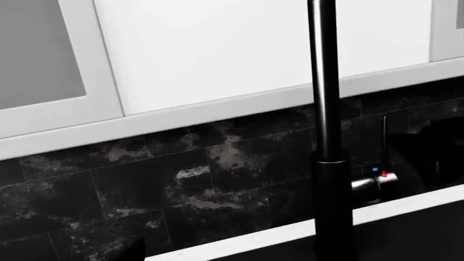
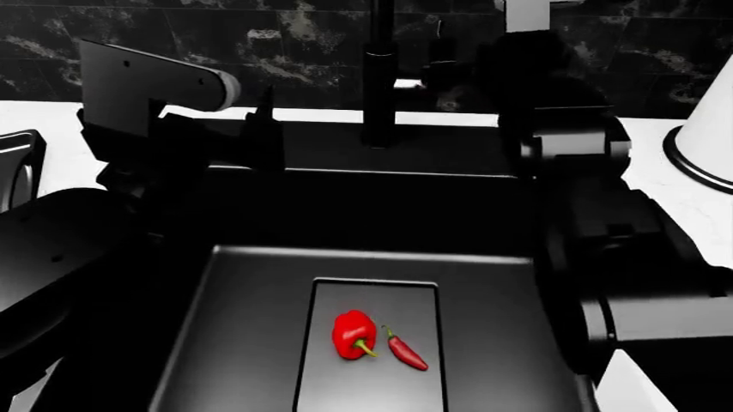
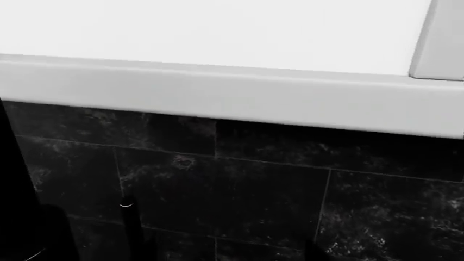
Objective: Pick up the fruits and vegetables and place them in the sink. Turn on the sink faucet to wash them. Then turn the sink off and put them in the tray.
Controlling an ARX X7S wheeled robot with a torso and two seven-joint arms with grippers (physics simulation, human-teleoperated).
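In the head view the red bell pepper [image 2: 353,334] and the small red chili [image 2: 407,352] lie side by side on the drain plate [image 2: 372,386] of the black sink [image 2: 246,300]. The black faucet [image 2: 380,73] stands behind the basin. In the left wrist view its column [image 1: 326,109] is close, with the lever block [image 1: 377,179] showing its red and blue dots. My left gripper [image 2: 266,129] hangs over the sink's back left, away from the produce. My right gripper [image 2: 475,77] is a dark mass just right of the faucet. The jaws of both grippers are lost in the dark.
The rim of a black tray [image 2: 14,167] shows at the left edge on the white counter. A white paper-towel roll [image 2: 710,129] on a black base stands at the right. A dark tiled backsplash [image 3: 254,190] and white cabinets [image 1: 217,49] rise behind the sink.
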